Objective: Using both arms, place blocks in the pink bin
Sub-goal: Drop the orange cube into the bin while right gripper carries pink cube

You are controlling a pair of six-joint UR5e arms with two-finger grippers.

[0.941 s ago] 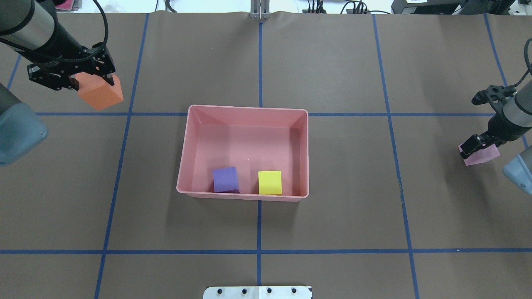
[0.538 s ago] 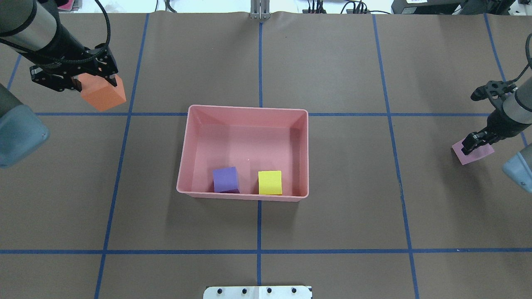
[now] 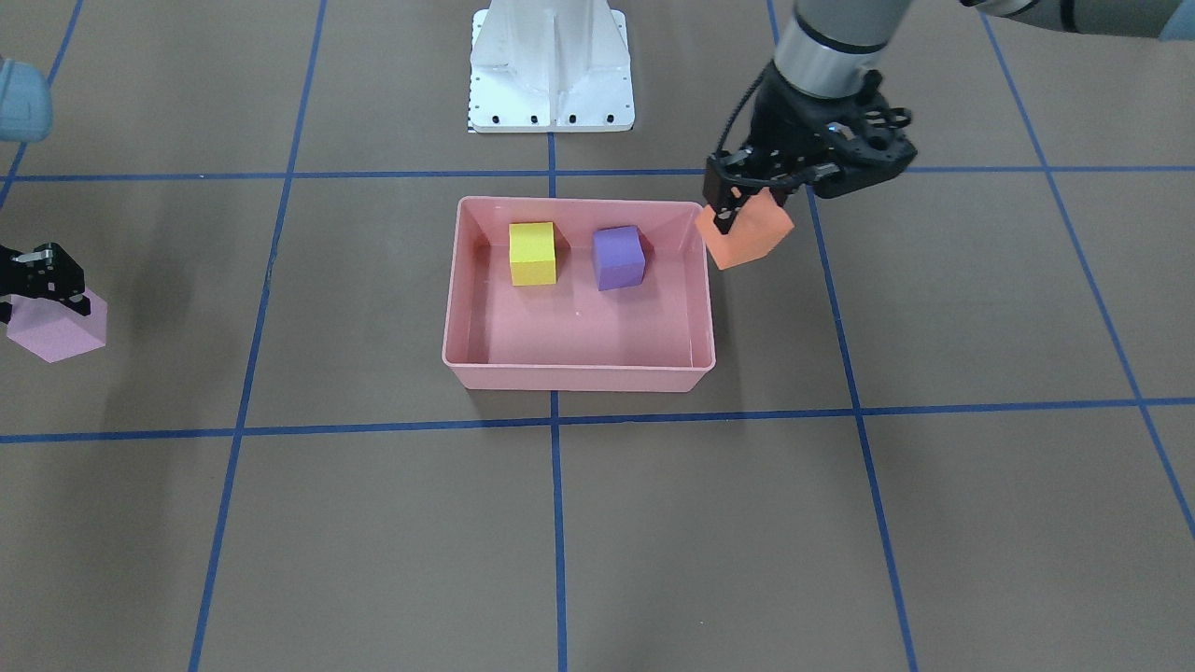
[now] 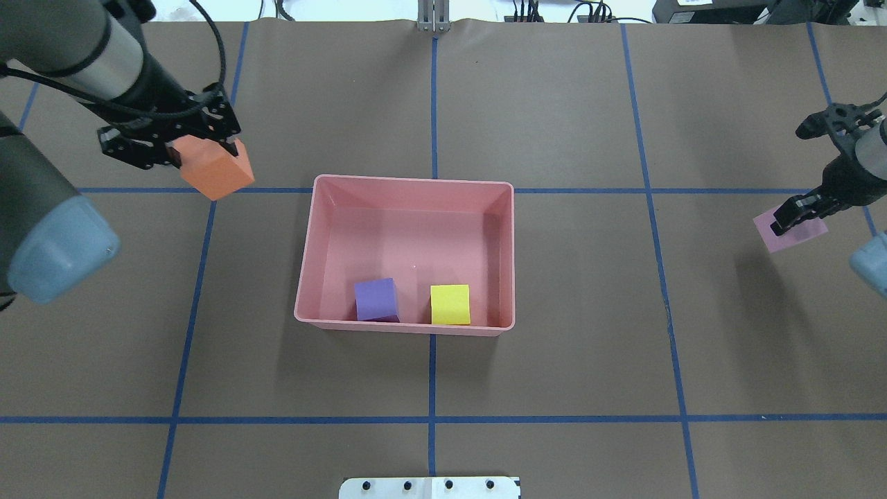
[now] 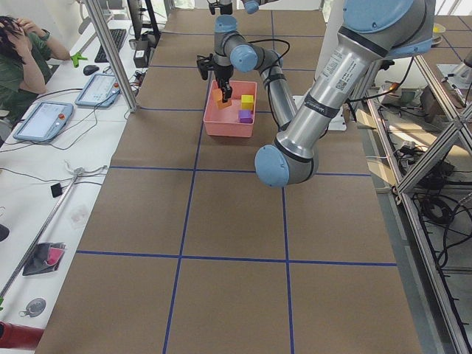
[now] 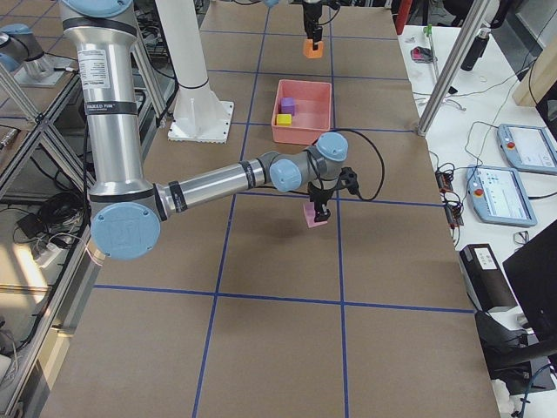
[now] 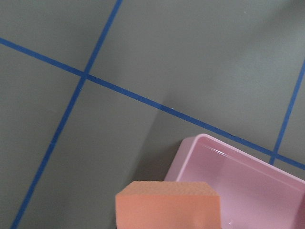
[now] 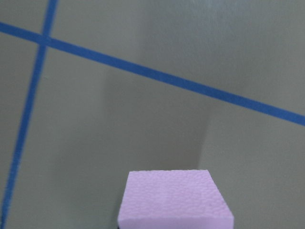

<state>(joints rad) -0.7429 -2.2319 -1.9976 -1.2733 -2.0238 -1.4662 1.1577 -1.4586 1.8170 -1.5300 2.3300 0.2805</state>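
The left arm and right arm are silver-grey tubes with pale blue joint caps, a black skeletal left hand and right hand, and a white bolted pedestal.

Bright, even overhead lighting. Soft diffuse shadows on the brown paper-covered surface. Right wrist view slightly blurred.

- Orange block: in the left wrist view its lower part is cut off by the bottom edge. Overhead, its upper side is covered by the left gripper.
- Bin: in the left wrist view only one corner shows. The rest runs past the right and bottom edges.
- Pink block: in the right wrist view it is in soft focus, with its lower part cut off.
- Right gripper: in the front view it is cut by the left edge and covers the pink block's top.
- Base: overhead, only a strip shows at the bottom edge.
- Person: in the left side view, cut by the left edge.
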